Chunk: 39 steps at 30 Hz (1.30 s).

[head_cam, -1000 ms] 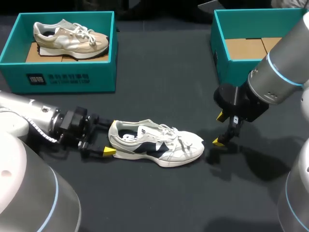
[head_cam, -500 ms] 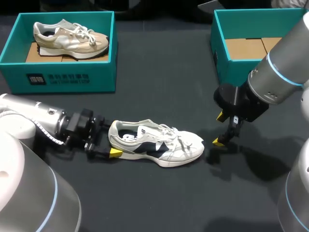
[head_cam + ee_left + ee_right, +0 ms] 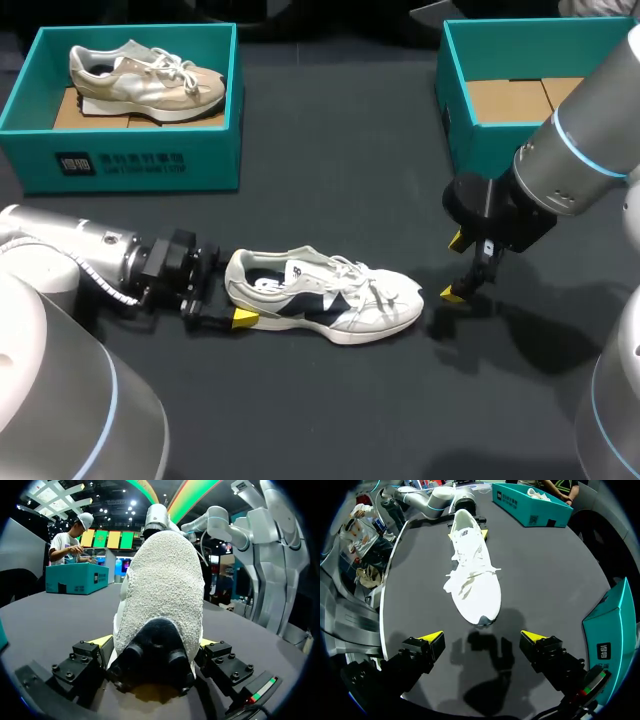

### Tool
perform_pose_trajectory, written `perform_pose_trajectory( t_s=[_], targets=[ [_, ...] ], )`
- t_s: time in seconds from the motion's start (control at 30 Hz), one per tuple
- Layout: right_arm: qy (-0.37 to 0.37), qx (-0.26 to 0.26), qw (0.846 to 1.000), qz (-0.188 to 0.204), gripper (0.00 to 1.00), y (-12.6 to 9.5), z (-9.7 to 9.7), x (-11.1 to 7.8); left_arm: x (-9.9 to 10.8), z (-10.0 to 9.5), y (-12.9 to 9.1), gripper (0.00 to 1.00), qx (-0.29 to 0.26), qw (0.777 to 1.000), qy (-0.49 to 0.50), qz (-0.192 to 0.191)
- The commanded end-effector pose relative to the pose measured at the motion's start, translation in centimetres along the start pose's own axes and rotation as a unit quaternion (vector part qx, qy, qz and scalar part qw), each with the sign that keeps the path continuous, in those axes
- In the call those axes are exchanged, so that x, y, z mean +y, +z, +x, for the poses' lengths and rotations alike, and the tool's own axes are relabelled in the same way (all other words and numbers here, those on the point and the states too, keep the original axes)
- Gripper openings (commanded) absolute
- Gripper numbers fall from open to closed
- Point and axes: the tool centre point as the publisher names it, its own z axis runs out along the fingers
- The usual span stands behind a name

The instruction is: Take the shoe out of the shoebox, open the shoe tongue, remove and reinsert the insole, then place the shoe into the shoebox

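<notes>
Two teal shoeboxes stand by the far edge of the dark table (image 3: pixel 330 150): the left box (image 3: pixel 130 165) holds a beige shoe (image 3: pixel 145 75), and the right box (image 3: pixel 470 130) sits behind the right gripper (image 3: pixel 456 267). The white shoe (image 3: pixel 330 300) rests on its sole mid-table, well apart from both boxes. The left gripper (image 3: pixel 152 642) straddles its heel, jaws wide. The right gripper hangs just past the toe, spread wide.

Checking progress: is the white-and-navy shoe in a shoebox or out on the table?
Out. The shoe rests on its sole on the dark table, well clear of the right shoebox, whose floor shows only cardboard.
</notes>
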Motion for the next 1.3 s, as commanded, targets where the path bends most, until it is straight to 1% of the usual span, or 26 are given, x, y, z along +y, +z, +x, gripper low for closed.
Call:
perform_pose_trajectory(
  t_s=[0.03,0.2,0.43,1.3],
  targets=[
    [0.0,-0.002,1.0,0.0,1.0,0.1,0.1,-0.1,0.3,0.2,0.8,0.0,0.001,1.0,0.004,0.0],
    [0.0,-0.002,1.0,0.0,1.0,0.1,0.1,-0.1,0.0,0.1,1.8,0.0,0.001,1.0,0.006,-0.002],
    [0.0,-0.002,1.0,0.0,1.0,0.1,0.1,-0.1,-0.6,0.0,2.9,0.0,-0.027,1.0,-0.008,-0.005],
    [0.0,-0.002,1.0,0.0,1.0,0.1,0.1,-0.1,-0.8,0.0,3.0,0.0,-0.034,0.999,-0.013,-0.007]
  ],
)
